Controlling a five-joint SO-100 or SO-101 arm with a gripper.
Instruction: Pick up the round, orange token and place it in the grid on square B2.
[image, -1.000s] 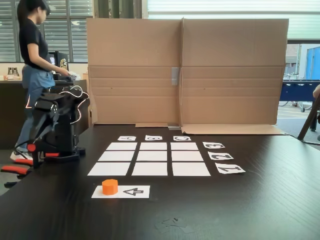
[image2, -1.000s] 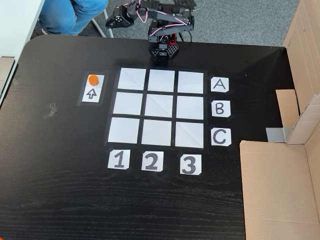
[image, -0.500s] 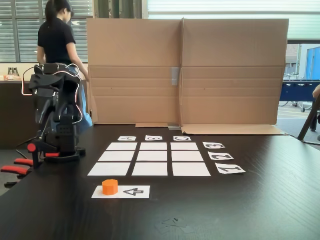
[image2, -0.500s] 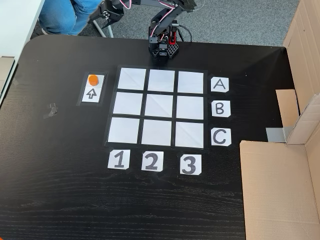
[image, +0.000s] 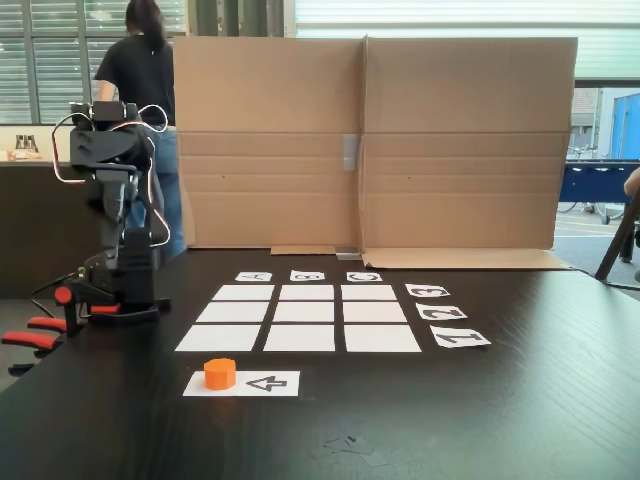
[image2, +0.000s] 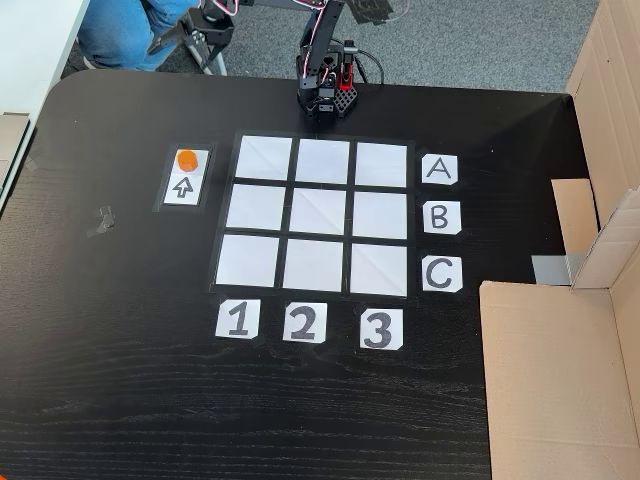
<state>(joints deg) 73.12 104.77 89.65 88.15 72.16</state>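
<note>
The orange token (image: 220, 373) (image2: 186, 159) sits on a white strip with a black arrow (image: 266, 383) (image2: 184, 188), beside the grid (image: 243, 293) (image2: 263, 158). The grid is a 3x3 array of white sheets, and square B2 (image: 306, 312) (image2: 318, 212), its centre cell, is bare. The black arm stands on its base (image: 120, 295) (image2: 323, 95) at the table's edge, raised high. Its gripper (image2: 185, 35) hangs beyond that edge, far above and away from the token. The jaws are wide open and empty.
Letter cards A, B, C (image2: 440, 217) and number cards 1, 2, 3 (image2: 303, 323) edge the grid. A tall cardboard wall (image: 370, 140) (image2: 560, 370) closes one side of the table. A person (image: 145, 70) (image2: 130, 25) stands behind the arm. Red clamp handles (image: 30, 335) stick out by the base.
The arm has unfolded upward from a low crouch, swinging its gripper sideways beyond the table edge. The person has walked to the right behind it. Token and sheets are unmoved.
</note>
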